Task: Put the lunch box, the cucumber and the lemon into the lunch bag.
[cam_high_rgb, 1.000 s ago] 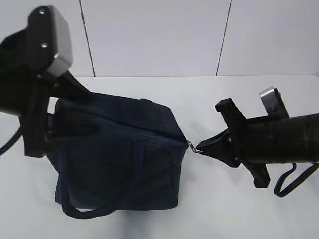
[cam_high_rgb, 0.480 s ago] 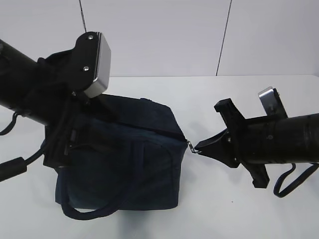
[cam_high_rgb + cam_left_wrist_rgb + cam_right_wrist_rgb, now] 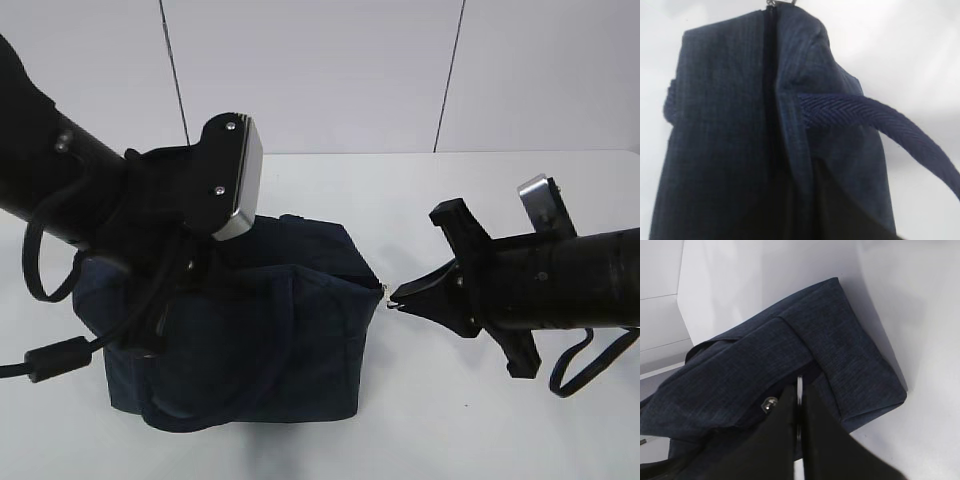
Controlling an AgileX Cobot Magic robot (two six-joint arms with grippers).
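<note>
you have the lunch bag (image 3: 255, 330) standing on the white table (image 3: 450, 420), a boxy navy block left of centre in the exterior view, with one loop handle (image 3: 215, 400) drooping down its front face. your right gripper (image 3: 392, 298) comes in from the right at the bag's upper right corner, its fingers pressed together on the silver zipper pull (image 3: 385, 291), which sticks out from the end of the zipper line. in the right wrist view the two black fingers (image 3: 785, 425) sit tight against each other with a thin bright sliver caught between them, and the bag's fabric (image 3: 790, 355) fills the frame just beyond; a small metal stud (image 3: 769, 405) shows beside the left finger.

your left arm (image 3: 90, 210) lies across the bag's upper left part in the exterior view, its wrist camera housing (image 3: 232, 175) above the top panel. the gripper itself is lost against the bag there, but its own wrist view shows it nearly closed. the left wrist view looks along the bag's top: the closed zipper (image 3: 771, 75) runs up the frame as a dark seam to a metal ring at the top edge, and a herringbone strap (image 3: 880, 125) crosses to the right.

the lunch box, cucumber and lemon do not show in any view
</note>
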